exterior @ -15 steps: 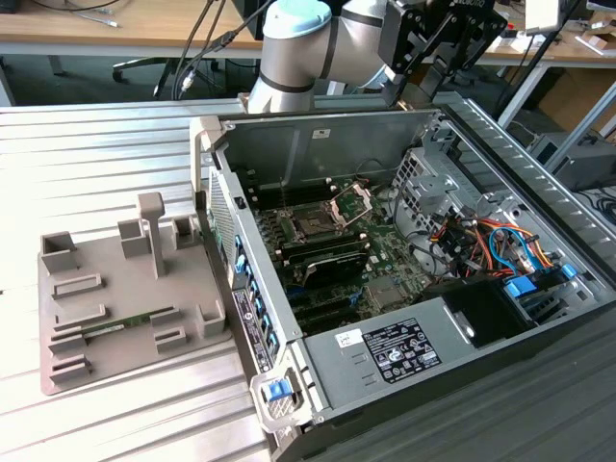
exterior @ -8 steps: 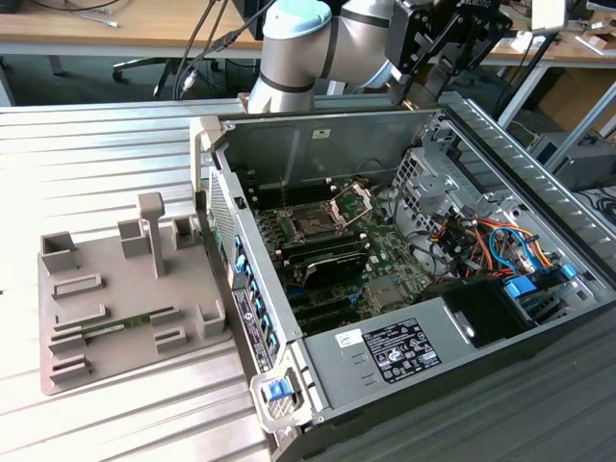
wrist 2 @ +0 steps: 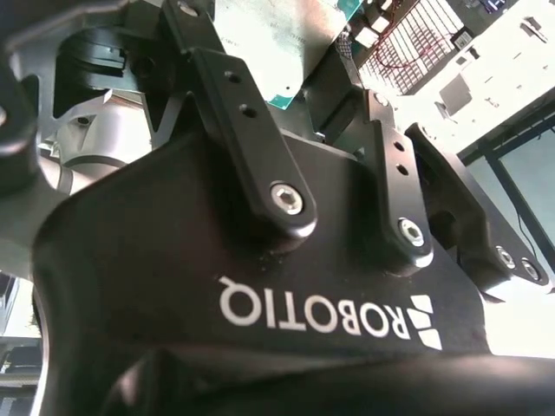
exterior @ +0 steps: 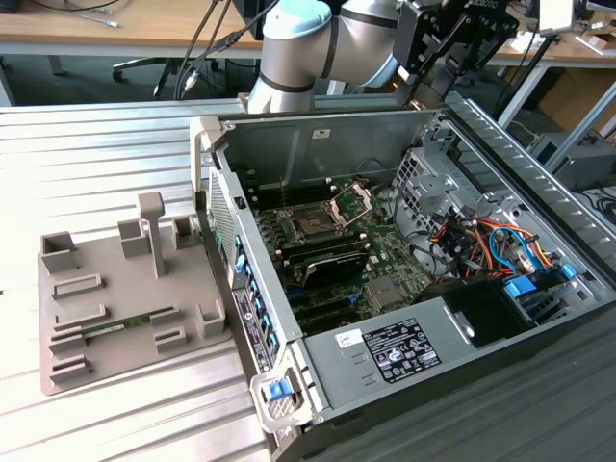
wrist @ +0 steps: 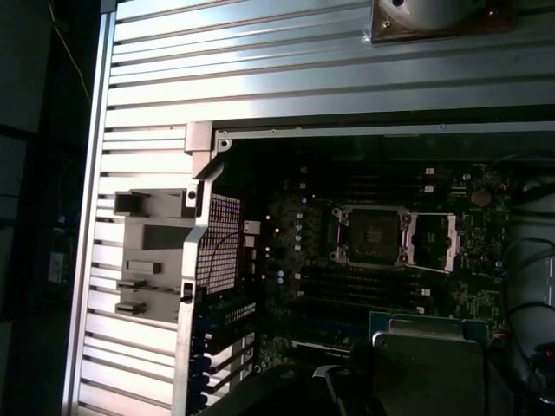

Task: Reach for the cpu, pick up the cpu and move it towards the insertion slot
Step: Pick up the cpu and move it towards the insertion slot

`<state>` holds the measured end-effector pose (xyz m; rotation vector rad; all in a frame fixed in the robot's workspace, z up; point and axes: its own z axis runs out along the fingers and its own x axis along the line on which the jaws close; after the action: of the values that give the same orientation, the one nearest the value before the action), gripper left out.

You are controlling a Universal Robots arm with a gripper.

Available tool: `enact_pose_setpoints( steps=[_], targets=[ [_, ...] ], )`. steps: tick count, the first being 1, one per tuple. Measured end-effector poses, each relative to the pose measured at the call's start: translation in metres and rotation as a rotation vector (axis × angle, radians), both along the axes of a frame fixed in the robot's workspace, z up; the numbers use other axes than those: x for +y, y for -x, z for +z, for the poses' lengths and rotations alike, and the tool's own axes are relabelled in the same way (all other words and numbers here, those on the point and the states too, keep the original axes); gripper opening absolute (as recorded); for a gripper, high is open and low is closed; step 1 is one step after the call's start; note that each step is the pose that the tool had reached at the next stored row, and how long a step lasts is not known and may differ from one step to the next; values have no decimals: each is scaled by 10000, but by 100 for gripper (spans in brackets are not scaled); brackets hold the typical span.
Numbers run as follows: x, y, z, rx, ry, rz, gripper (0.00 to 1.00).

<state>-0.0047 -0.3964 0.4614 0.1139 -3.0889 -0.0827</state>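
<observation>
The cpu [wrist 2: 251,35] is pinched in the gripper [wrist 2: 277,61], jaws drawn narrow against its edges. In the first wrist view it hangs flat [wrist: 425,364], apart from the insertion slot [wrist: 371,232]. Being square, it has no real long axis; its green edge runs roughly parallel to the slot's sides. In the exterior view the slot [exterior: 313,228] sits mid-frame inside the computer case [exterior: 318,135]. My worry: the chip tilts or slips in so thin a grip, or clips the open hinged frame [wrist: 416,243]
</observation>
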Motion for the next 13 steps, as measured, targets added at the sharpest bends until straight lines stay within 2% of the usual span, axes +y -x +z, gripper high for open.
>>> enact_pose_setpoints(
  steps=[13],
  targets=[
    [0, -166, 0, 0, 1, 0, 55]
  ],
)
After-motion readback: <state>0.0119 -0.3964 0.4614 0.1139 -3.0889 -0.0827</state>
